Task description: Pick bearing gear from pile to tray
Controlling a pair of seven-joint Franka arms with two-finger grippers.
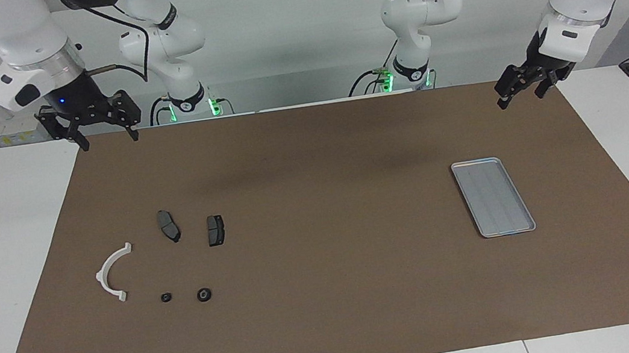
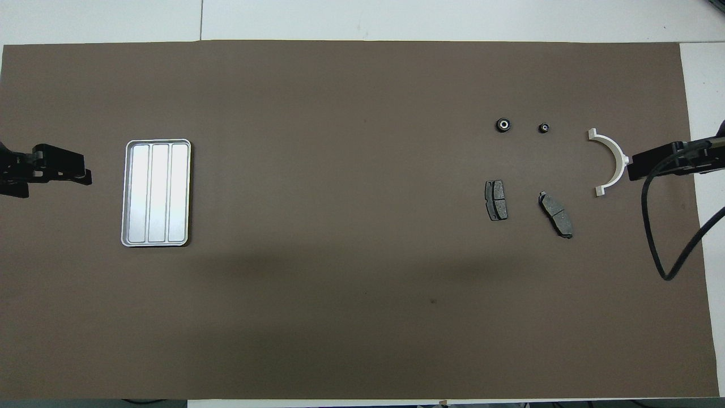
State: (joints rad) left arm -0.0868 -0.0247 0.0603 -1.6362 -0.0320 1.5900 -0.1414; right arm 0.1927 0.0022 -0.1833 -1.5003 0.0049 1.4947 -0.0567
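Note:
The pile lies on the brown mat toward the right arm's end. It holds a white curved arc (image 1: 106,277) (image 2: 614,156), two dark grey brake pads (image 1: 168,225) (image 1: 215,230) (image 2: 556,214) (image 2: 495,199), and two small black rings (image 1: 166,297) (image 1: 203,294) (image 2: 544,128) (image 2: 503,124). The rings lie farther from the robots than the pads. The silver tray (image 1: 492,197) (image 2: 156,192) lies bare toward the left arm's end. My right gripper (image 1: 108,140) (image 2: 630,169) is open and empty, raised over the mat's edge, apart from the pile. My left gripper (image 1: 521,97) (image 2: 85,171) is open and empty, raised over the mat's edge, apart from the tray.
The brown mat (image 1: 330,296) covers most of the white table. A black cable (image 2: 657,238) hangs from the right arm over the mat's end. A wide stretch of mat separates the pile from the tray.

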